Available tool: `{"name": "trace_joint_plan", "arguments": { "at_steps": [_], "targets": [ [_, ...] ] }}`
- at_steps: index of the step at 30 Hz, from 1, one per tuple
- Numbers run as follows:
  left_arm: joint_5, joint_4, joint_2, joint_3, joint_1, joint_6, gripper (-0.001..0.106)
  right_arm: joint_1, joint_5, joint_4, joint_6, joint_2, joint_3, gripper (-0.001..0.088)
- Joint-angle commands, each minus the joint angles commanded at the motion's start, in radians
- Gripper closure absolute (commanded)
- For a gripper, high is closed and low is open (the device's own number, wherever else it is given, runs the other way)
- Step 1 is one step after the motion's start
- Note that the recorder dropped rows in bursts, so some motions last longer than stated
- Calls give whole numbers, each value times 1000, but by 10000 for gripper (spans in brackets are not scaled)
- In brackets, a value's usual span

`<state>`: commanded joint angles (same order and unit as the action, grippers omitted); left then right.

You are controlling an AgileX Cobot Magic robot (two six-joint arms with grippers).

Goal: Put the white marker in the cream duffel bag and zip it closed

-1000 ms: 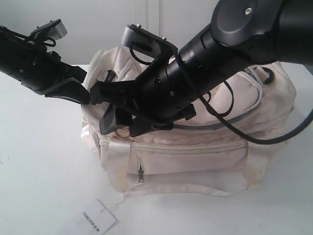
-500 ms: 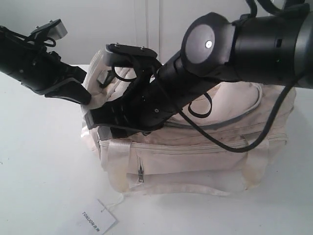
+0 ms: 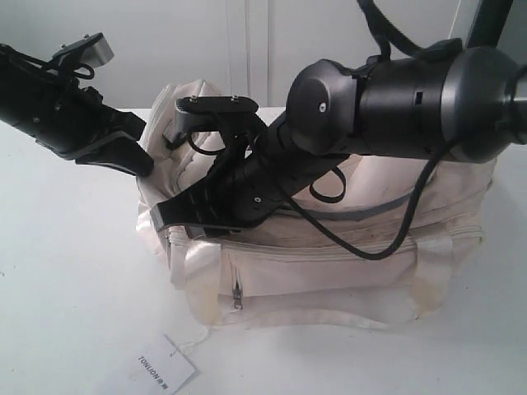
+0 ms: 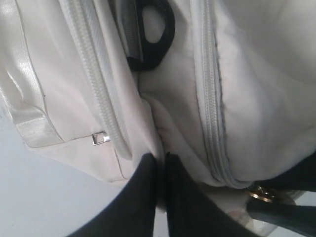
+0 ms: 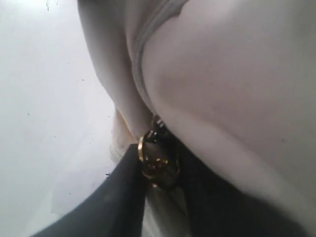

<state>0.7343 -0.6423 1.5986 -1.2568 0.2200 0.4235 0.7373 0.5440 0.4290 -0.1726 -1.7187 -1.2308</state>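
White tabletop (image 3: 66, 313) is carrying the cream duffel bag (image 3: 329, 280) at centre; the white marker is showing nowhere. Left gripper (image 4: 160, 163) is pinching the bag's left-end fabric, right gripper (image 3: 165, 216) clamping the gold zip ring (image 5: 157, 160). Best pulling rightward along the track, left anchoring taut.

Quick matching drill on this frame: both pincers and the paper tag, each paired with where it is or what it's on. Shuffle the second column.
Things:
1. left pincer
2. right pincer
3. paper tag

Places or states:
a. lying flat on the table, in front of the cream duffel bag
b. pinching a fold of the bag's fabric
c. gold zip pull between its fingers

Pairs: 1-b, 2-c, 3-a
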Motion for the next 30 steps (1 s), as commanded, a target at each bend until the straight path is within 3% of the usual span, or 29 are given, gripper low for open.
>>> {"name": "trace_joint_plan", "arguments": {
  "at_steps": [3,19,25,30],
  "targets": [
    [0,0,0,0,0,0,1053,0,0,0,0,26,0,768],
    [0,8,0,0,0,0,1053,0,0,4,25,85,0,764],
    [0,8,0,0,0,0,1053,0,16,18,4,85,0,604],
    [0,8,0,0,0,0,1053,0,29,18,-41,81,0,575]
  ]
}}
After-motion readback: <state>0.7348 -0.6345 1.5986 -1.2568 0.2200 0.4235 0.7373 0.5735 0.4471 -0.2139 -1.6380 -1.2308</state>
